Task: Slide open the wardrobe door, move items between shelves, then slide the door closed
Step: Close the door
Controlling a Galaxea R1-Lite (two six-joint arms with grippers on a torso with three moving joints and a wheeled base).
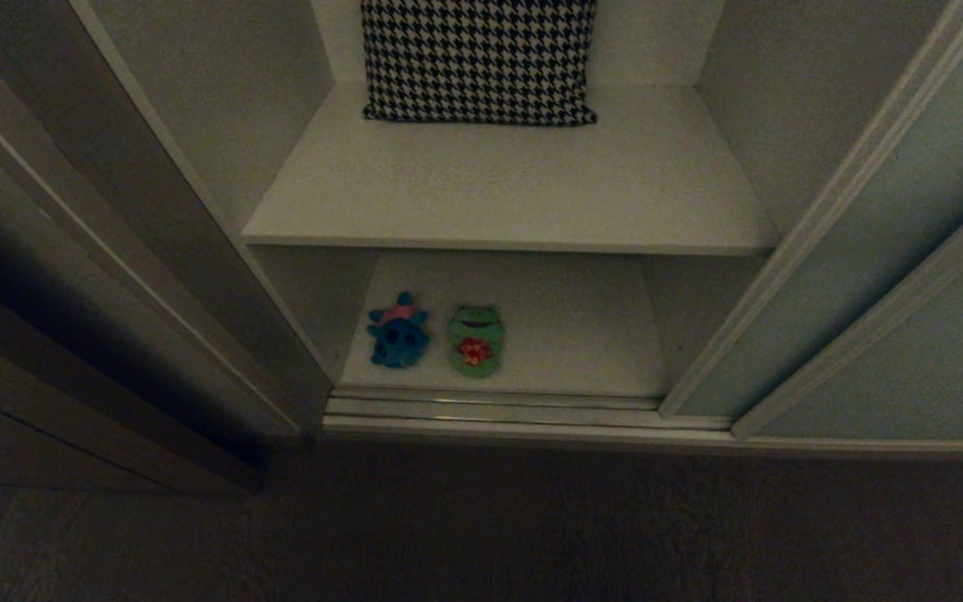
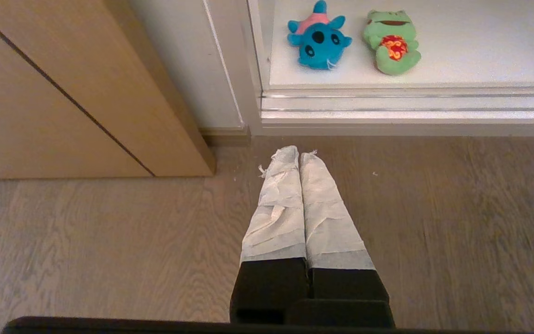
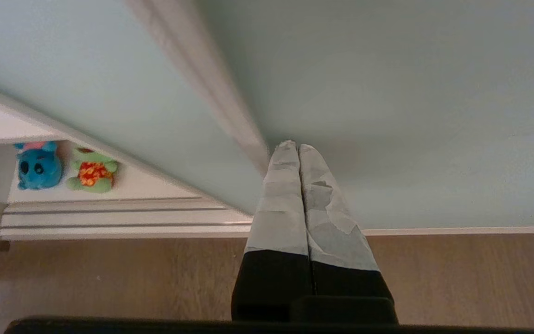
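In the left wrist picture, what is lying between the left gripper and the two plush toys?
Left wrist view: between the shut left gripper and the blue toy and green frog lie bare wooden floor and the ribbed metal track.

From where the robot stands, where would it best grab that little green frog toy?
Probably across the green frog's soft middle, at the red chest patch, coming from the open front and above. It lies flat on its back on the lower shelf, and the blue plush sits close on one side.
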